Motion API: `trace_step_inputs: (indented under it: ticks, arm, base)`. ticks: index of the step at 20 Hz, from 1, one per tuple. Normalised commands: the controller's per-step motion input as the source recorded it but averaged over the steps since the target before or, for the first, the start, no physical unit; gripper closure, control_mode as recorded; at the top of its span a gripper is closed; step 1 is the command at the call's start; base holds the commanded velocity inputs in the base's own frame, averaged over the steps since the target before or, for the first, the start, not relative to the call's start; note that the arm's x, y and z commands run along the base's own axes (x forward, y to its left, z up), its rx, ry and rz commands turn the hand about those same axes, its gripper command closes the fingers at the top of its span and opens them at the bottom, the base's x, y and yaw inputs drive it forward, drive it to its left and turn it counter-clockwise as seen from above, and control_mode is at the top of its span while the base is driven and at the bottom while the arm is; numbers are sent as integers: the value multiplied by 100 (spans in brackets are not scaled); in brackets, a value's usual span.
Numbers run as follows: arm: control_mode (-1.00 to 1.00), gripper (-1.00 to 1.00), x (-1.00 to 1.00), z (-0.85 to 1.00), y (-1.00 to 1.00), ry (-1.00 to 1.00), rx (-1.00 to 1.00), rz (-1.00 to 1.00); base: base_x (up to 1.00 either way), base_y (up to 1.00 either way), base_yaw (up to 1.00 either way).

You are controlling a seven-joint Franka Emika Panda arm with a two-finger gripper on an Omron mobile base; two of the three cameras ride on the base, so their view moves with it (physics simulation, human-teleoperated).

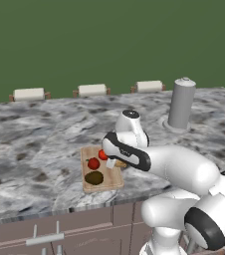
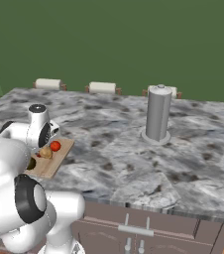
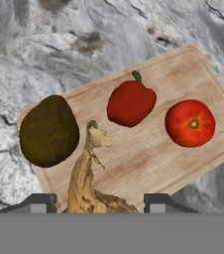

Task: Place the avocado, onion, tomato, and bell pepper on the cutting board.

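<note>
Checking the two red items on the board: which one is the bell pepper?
The bell pepper is the lobed darker red one with a green stem, lying between the avocado and the round, smooth tomato.

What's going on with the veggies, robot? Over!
Fingers shut on the onion, over the cutting board. Avocado, bell pepper, tomato already on board. Nothing in the way.

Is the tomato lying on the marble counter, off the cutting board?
No, the tomato lies on the cutting board, beside the bell pepper.
</note>
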Motion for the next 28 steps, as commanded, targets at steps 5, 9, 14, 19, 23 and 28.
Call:
trace_step_inputs:
  ticks: [5, 9, 14, 19, 23, 28]
  arm:
    - [-100, 100, 12, -17, 8, 0, 0, 1]
    - [-100, 100, 13, -8, 6, 0, 1, 1]
    - [-100, 100, 15, -10, 1, 0, 1, 1]
    - [-100, 100, 18, -17, 4, 0, 2, 0]
    - [-100, 100, 11, -18, 11, 0, 2, 0]
    - [-100, 100, 12, -13, 13, 0, 1, 0]
  base:
    - [0, 0, 0]
    - [0, 0, 0]
    - [0, 0, 0]
    - [0, 0, 0]
    - [0, 0, 0]
    - [0, 0, 0]
